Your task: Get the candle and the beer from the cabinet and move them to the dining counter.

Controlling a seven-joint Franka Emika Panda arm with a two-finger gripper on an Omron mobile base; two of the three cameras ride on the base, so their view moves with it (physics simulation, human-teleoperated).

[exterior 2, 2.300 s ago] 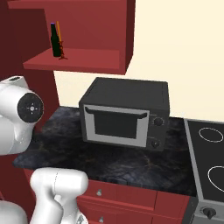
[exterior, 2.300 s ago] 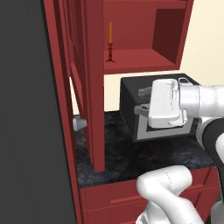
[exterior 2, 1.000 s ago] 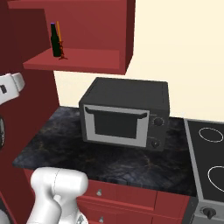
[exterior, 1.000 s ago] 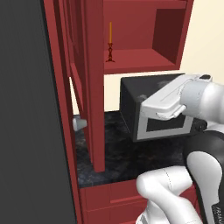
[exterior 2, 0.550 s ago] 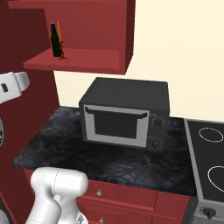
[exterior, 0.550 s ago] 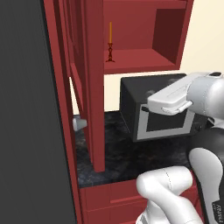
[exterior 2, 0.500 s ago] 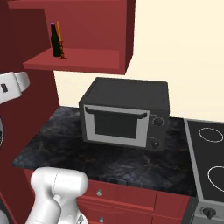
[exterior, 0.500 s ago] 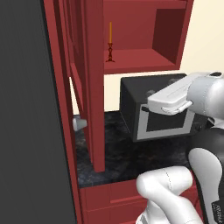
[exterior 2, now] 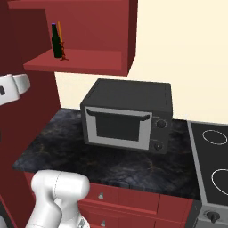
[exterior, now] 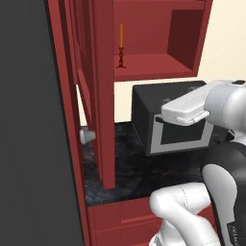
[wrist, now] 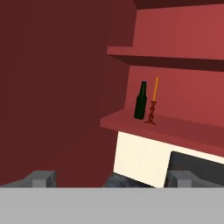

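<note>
We are seeing the thin orange taper candle (wrist: 153, 103) and the small dark glass beer bottle (wrist: 140, 101) standing side by side on the dark red cabinet's shelf (wrist: 175, 127); our two-finger gripper (wrist: 111, 178) is hanging wide open, well apart; we are judging the candle light, brittle and tippy, best pinched low by its holder

Dark red wooden cabinet (exterior 2: 89, 58) with a matching red shelf, thin orange candle (wrist: 155, 89) in a dark red holder, dark green-black glass beer bottle (wrist: 141, 101), black microwave (exterior 2: 127, 116) with a grey door frame, black worktop (exterior 2: 89, 156) veined faintly brown, cream wall (exterior 2: 178, 44).
</note>
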